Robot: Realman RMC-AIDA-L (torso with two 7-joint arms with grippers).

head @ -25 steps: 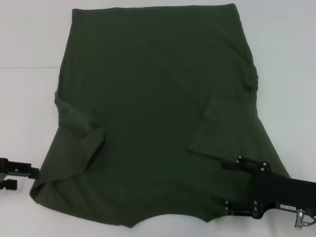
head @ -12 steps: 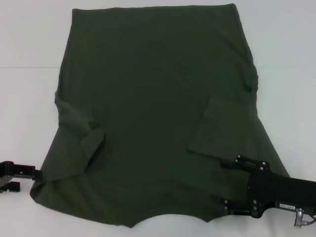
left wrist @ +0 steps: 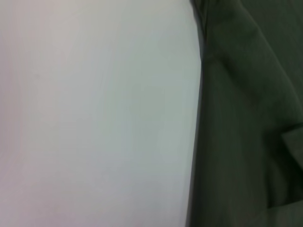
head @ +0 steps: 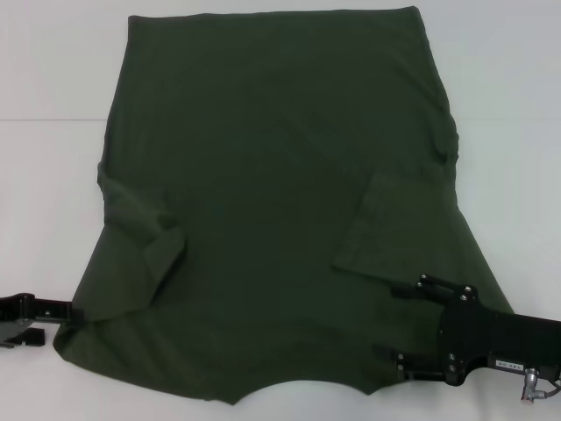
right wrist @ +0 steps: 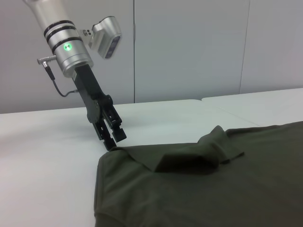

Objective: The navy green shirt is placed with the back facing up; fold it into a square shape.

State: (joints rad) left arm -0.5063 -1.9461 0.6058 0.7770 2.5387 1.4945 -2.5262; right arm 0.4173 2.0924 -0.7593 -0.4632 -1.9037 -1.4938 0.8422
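one navy green shirt [head: 280, 175], sleeves folded inward

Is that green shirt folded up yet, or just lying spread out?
Mostly spread. The navy green shirt lies flat across the table at full width; only its two sleeves are turned inward onto the body.

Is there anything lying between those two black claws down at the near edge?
Only the navy green shirt itself: in the head view its near hem spans from the left gripper to the right gripper.
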